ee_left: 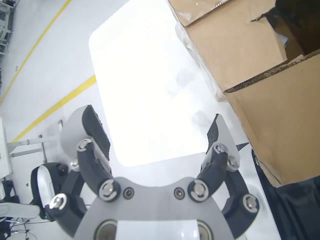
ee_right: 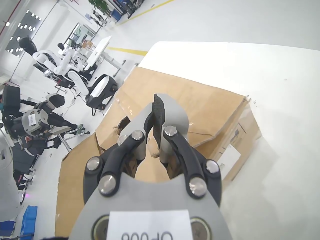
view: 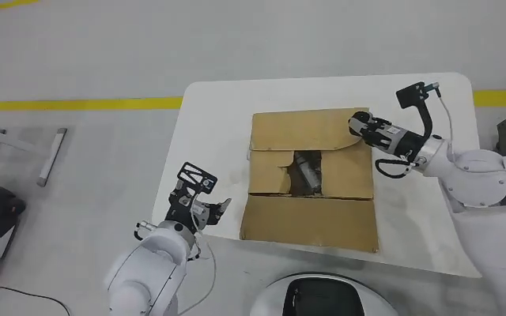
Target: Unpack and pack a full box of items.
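A brown cardboard box (view: 312, 221) stands in the middle of the white table (view: 213, 134), its top flaps mostly folded inward. Through the gap between the flaps a grey bottle-like item (view: 307, 172) lies inside. My right gripper (view: 353, 125) is at the box's far right corner, shut, with its tips just over the far flap (ee_right: 190, 96); in the right wrist view the gripper (ee_right: 157, 101) has nothing visible between its pads. My left gripper (view: 213, 207) is open and empty over the table's near left part, beside the box (ee_left: 237, 43); in the left wrist view the gripper (ee_left: 151, 116) hangs above bare tabletop.
The near flap (view: 308, 225) reaches out over the table's front. Bare table lies left of the box (ee_left: 140, 76) and to its right (ee_right: 275, 76). A yellow floor line (view: 87, 103) runs behind the table, and other robots and racks stand in the room (ee_right: 62, 58).
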You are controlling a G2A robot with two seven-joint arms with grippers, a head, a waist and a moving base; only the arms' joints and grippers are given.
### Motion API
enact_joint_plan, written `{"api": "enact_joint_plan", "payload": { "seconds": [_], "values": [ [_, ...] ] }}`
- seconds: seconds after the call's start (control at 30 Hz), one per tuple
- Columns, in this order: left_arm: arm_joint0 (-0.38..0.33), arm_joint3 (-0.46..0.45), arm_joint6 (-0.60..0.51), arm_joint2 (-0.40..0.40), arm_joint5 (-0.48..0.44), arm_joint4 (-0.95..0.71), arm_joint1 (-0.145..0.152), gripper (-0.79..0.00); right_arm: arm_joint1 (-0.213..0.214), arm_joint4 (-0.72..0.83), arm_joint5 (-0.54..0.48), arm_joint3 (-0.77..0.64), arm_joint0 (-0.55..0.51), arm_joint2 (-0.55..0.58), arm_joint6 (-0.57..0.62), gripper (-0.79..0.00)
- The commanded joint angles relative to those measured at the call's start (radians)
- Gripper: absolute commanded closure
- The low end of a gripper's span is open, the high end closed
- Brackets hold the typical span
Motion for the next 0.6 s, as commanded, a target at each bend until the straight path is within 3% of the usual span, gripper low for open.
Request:
{"api": "enact_joint_plan", "payload": {
  "seconds": [0.0,0.3,0.57],
  "values": [
    [0.027,0.003,0.014,-0.009,-0.019,-0.003,0.004,-0.785,0.001,-0.003,0.002,-0.001,-0.002,-0.004,-0.003,0.0],
    [0.074,0.004,0.057,-0.024,-0.021,0.037,0.016,-0.785,0.008,0.0,0.017,-0.008,-0.005,-0.012,-0.01,0.0],
    [0.089,0.059,0.098,-0.003,-0.059,0.035,0.025,-0.785,0.013,0.009,0.028,-0.01,-0.013,-0.017,-0.016,0.0]
  ]
}}
